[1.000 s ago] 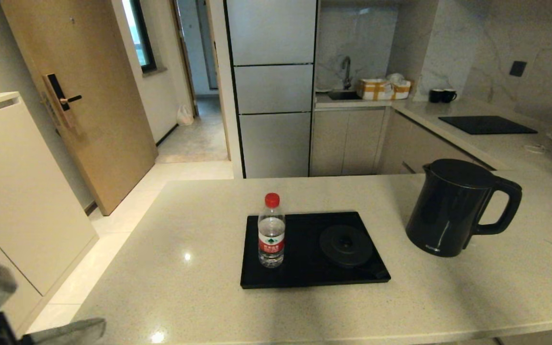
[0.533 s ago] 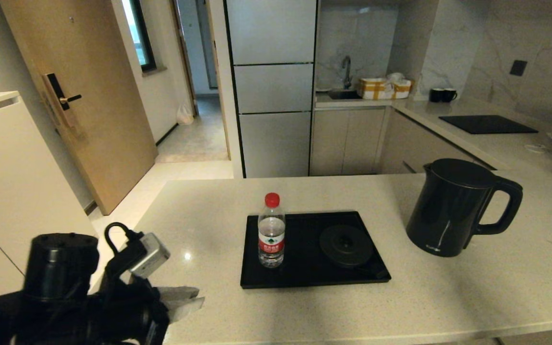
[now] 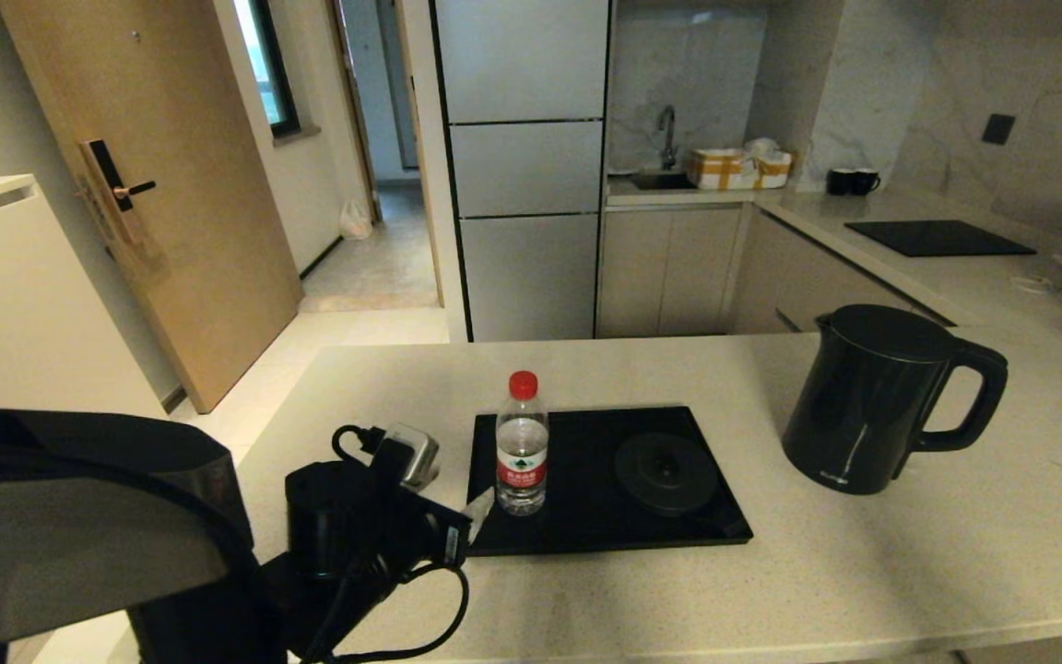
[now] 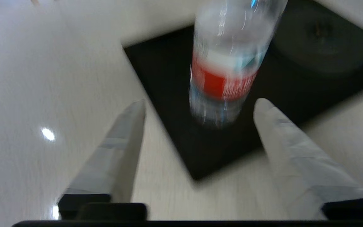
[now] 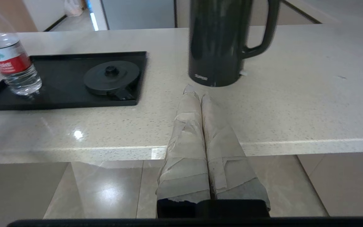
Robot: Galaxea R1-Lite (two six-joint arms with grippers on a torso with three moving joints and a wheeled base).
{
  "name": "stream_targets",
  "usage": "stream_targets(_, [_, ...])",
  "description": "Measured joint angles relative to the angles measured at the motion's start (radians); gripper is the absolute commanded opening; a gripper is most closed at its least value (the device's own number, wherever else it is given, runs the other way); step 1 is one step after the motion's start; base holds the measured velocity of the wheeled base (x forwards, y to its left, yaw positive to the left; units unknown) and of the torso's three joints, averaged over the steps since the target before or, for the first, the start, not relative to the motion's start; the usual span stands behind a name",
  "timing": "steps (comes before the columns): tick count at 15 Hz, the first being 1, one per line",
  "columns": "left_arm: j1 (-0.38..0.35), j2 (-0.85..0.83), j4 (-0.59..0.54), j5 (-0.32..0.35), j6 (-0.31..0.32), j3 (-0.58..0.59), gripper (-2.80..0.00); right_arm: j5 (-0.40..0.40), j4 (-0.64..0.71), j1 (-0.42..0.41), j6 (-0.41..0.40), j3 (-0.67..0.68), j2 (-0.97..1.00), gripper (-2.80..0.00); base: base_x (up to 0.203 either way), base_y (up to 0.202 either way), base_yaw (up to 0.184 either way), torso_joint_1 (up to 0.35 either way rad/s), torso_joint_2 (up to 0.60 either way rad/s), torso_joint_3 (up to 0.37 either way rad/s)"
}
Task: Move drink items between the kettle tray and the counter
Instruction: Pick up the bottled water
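Observation:
The clear water bottle [image 3: 522, 452] with its red cap stands upright on the left part of the black kettle tray [image 3: 586, 526]. The round base disc [image 3: 665, 472] on the tray is bare. The black kettle [image 3: 872, 397] stands on the beige counter [image 3: 863, 572], right of the tray, with its handle to the right. My left gripper [image 3: 480, 505] is open at the tray's near left corner. In the left wrist view the bottle [image 4: 225, 72] is just ahead of the left gripper [image 4: 199, 105], its fingers spread wider than the bottle and not touching it. My right gripper [image 5: 197, 93] is shut and empty at the counter's front edge, in front of the kettle [image 5: 219, 44].
A flat black cooktop panel [image 3: 937, 238] and two small black mugs [image 3: 852, 183] are on the far counter at back right. A white cabinet [image 3: 24, 304] stands to the left. My left arm's body [image 3: 79, 516] fills the lower left.
My left arm has swung in from the lower left across the counter to the tray's near left corner, close to the bottle. Bottle, kettle and tray have not moved.

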State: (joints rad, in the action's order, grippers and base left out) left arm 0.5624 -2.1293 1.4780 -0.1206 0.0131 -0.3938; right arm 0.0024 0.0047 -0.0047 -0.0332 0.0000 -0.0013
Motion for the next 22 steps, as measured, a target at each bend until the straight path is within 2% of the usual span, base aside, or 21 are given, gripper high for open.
stream_targets(3, [0.015,-0.038,0.007,-0.034,0.056,-0.067,0.0,0.0,0.0,0.0,0.0,0.0,0.0,-2.8,0.0,0.0,0.0,0.0,0.0,0.0])
stream_targets(8, [0.018,-0.084,-0.027,-0.041,0.086,-0.151,0.0,0.0,0.0,0.0,0.0,0.0,0.0,-2.8,0.0,0.0,0.0,0.0,0.0,0.0])
stream_targets(11, [0.017,-0.127,-0.05,-0.033,0.103,-0.205,0.0,0.0,0.0,0.0,0.0,0.0,0.0,-2.8,0.0,0.0,0.0,0.0,0.0,0.0])
stream_targets(16, [0.011,-0.154,-0.168,-0.014,0.107,-0.327,0.0,0.0,0.0,0.0,0.0,0.0,0.0,-2.8,0.0,0.0,0.0,0.0,0.0,0.0])
stream_targets(18, [0.01,-0.16,-0.207,0.025,0.124,-0.374,0.0,0.0,0.0,0.0,0.0,0.0,0.0,-2.8,0.0,0.0,0.0,0.0,0.0,0.0])
stream_targets(22, [0.005,-0.184,-0.254,0.031,0.13,-0.46,0.0,0.0,0.0,0.0,0.0,0.0,0.0,-2.8,0.0,0.0,0.0,0.0,0.0,0.0])
